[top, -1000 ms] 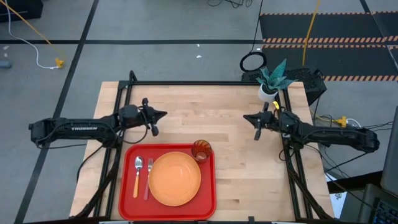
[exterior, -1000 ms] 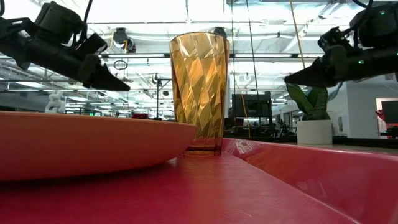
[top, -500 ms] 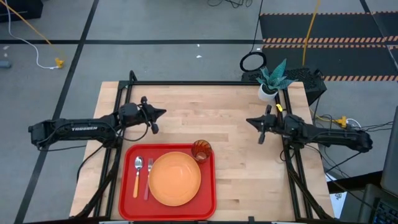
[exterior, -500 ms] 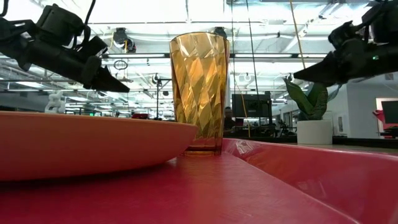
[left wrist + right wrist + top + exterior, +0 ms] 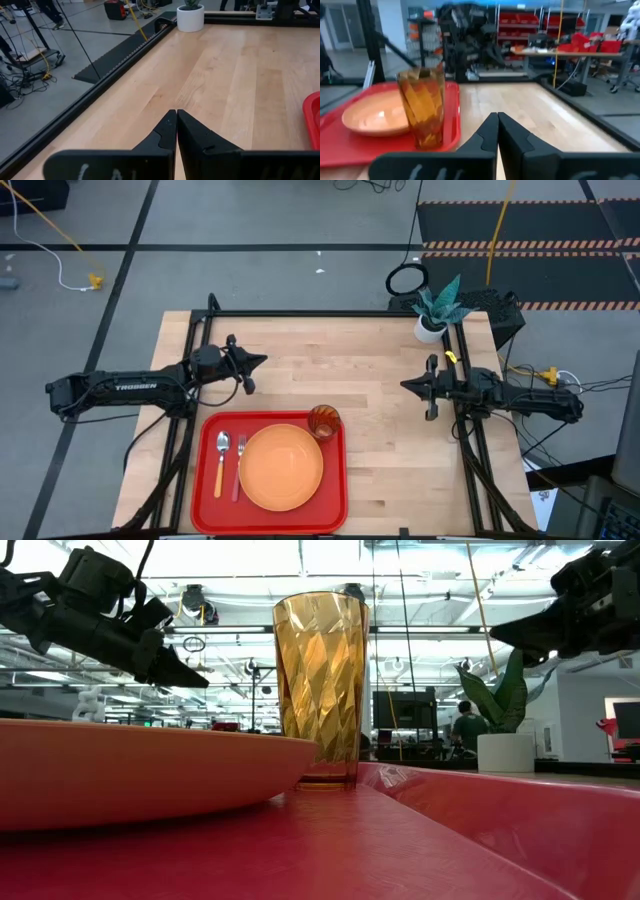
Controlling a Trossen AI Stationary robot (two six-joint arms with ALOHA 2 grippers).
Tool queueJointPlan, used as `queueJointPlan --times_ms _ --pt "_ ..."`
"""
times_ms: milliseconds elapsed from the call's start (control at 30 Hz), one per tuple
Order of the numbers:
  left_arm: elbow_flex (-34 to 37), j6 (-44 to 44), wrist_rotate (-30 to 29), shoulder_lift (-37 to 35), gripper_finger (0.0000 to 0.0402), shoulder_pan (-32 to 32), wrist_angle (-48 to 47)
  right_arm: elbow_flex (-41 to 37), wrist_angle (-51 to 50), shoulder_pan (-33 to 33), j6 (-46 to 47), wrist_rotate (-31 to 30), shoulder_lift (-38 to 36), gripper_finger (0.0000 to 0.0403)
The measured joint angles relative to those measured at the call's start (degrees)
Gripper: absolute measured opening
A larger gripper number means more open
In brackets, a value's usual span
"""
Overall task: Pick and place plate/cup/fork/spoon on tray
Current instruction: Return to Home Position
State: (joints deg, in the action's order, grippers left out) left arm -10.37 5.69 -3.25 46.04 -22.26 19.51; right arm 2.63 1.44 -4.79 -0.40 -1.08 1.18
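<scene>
The red tray [image 5: 205, 480] lies at the table's near edge. On it rest the orange plate [image 5: 281, 467], the amber cup [image 5: 323, 421] upright at the tray's far right corner, the fork [image 5: 239, 467] and the spoon [image 5: 220, 463] side by side left of the plate. My left gripper [image 5: 262, 361] is shut and empty, above the table beyond the tray's far left corner. My right gripper [image 5: 405, 385] is shut and empty, at the table's right side, right of the cup. The cup also shows in the right wrist view [image 5: 422, 107].
A small white pot with a green plant [image 5: 433, 315] stands at the table's far right corner. Black frame rails [image 5: 320, 313] run along the table's far, left and right sides. Bare wood lies between the two grippers.
My right gripper has drawn back toward the table's right edge and a little toward its near edge, staying shut. The left arm and the things on the tray have kept still.
</scene>
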Motion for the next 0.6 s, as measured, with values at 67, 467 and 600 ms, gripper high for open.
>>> queueJointPlan --times_ms 67,467,600 --pt "0.0 0.0 0.0 0.0 0.0017 0.0 0.0 0.0 -0.9 0.1 0.2 -0.5 -1.2 0.0000" --pt "0.0 0.0 -0.1 0.0 0.0017 0.0 0.4 0.0 -2.8 0.1 2.2 -1.7 -1.0 0.0000" --pt "0.0 0.0 -0.1 0.0 0.0017 0.0 0.5 0.0 -2.9 0.6 3.2 -1.7 -1.0 0.0000"
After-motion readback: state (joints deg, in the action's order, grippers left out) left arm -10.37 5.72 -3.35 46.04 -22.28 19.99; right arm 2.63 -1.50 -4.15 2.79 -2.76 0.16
